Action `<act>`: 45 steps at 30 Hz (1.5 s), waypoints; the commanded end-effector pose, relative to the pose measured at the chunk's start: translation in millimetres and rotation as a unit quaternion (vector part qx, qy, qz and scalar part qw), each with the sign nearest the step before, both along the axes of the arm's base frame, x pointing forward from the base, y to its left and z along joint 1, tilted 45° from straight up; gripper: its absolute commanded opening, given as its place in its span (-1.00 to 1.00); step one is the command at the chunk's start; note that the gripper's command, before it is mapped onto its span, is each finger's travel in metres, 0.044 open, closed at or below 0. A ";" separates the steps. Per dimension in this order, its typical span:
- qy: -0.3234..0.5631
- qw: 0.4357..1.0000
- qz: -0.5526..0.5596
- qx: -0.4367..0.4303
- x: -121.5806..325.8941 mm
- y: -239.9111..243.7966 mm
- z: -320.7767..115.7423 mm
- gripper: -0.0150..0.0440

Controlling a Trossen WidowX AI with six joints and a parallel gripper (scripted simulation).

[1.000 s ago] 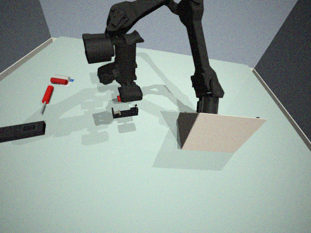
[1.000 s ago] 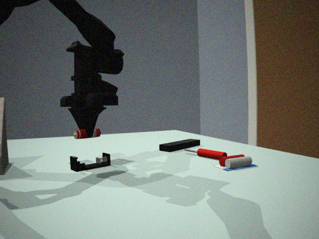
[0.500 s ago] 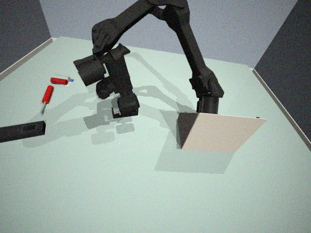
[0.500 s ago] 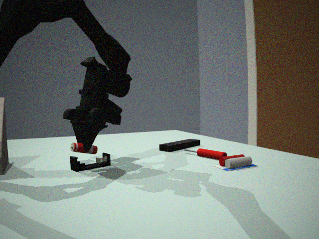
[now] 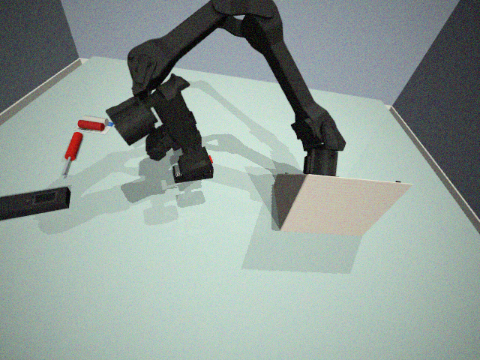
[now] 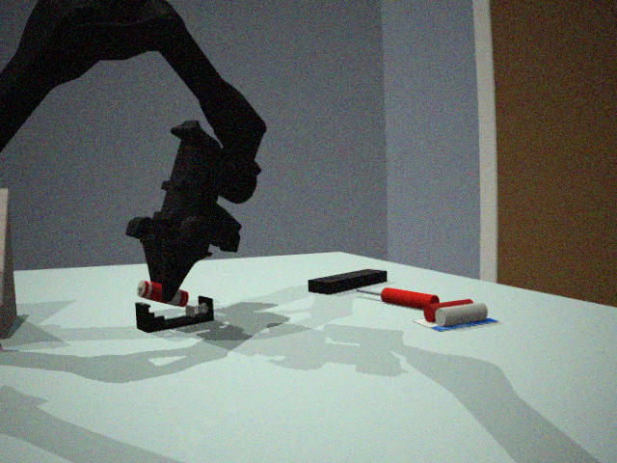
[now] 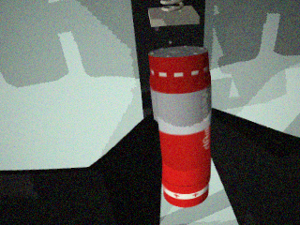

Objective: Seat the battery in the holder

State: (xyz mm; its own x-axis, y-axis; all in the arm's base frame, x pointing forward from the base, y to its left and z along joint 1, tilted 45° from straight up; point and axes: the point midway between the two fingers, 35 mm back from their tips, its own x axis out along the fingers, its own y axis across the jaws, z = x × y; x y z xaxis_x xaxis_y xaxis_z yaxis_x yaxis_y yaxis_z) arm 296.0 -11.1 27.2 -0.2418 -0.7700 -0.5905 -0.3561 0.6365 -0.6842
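Here's the jointed matte-black robot arm [image 5: 188, 28] [image 6: 209, 95], biggest thing in play, arching high and reaching down over the pale green tabletop [image 5: 232, 294] [image 6: 308, 413]. Standing near its foot is the slanted, pale pinkish panel [image 5: 340, 205] [image 6: 5, 279], throwing its shadow across the surface. Well apart from it lies the long black rectangular block [image 5: 34, 202] [image 6: 347, 281], and near that, the red-handled screwdriver with a metal shaft [image 5: 73, 145] [image 6: 409, 297]. Just past the handle, a red cylinder [image 5: 91, 124] [image 6: 448, 308] and a whitish cylinder [image 5: 97, 119] [image 6: 462, 314] lie side by side on a small white-and-blue card [image 5: 101, 131] [image 6: 466, 326].

Now to the action! The black parallel-jaw gripper [image 6: 170, 293] [image 7: 180, 122] has the red-and-silver cylindrical battery [image 6: 154, 291] [image 7: 185, 155] pinched between its fingers, tilted, its flat end lower and towards the spring. And right below, the small black open-topped holder [image 6: 174, 322] [image 7: 142, 70] sits on the table; the battery is above it, unseated. Smallest of all, the silvery coil spring [image 6: 200, 309] [image 7: 172, 6] waits at one end, in line with that flat end, a gap between them.
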 end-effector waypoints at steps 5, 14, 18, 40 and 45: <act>0.016 1.000 -0.016 -0.009 3.5 -0.9 -2.4 -0.26; 0.038 0.999 -0.032 -0.021 5.7 -3.4 -6.2 -0.26; 0.049 0.998 -0.039 -0.026 6.6 -4.5 -7.7 -0.26; 0.048 0.998 -0.037 -0.024 20.7 -2.7 -12.5 -0.26; 0.045 0.998 -0.034 -0.022 24.7 -1.4 -13.1 -0.26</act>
